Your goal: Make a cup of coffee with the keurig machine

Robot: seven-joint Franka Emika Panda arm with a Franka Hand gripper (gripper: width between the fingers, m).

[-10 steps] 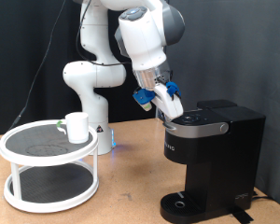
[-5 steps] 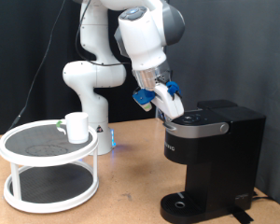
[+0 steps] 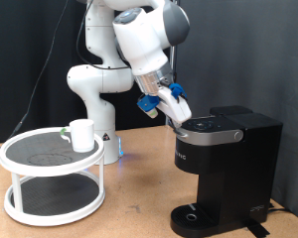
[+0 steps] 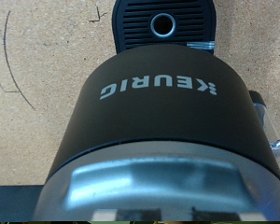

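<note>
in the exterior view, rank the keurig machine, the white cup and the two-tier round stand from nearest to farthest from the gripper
1. The keurig machine, at the exterior view's right: the gripper is right at the front edge of its lid.
2. The white cup, far off to the exterior view's left, on the stand's top shelf.
3. The two-tier round stand, lower left; only barely farther than the cup it carries.

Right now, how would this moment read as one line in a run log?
gripper: at front edge of coffee maker lid | lid: down | cup: on round two-tier stand, away from machine | drip base: bare

Claw (image 3: 178, 121) tips at front edge of keurig machine (image 3: 226, 169) lid; machine's base corner cut off.
</note>
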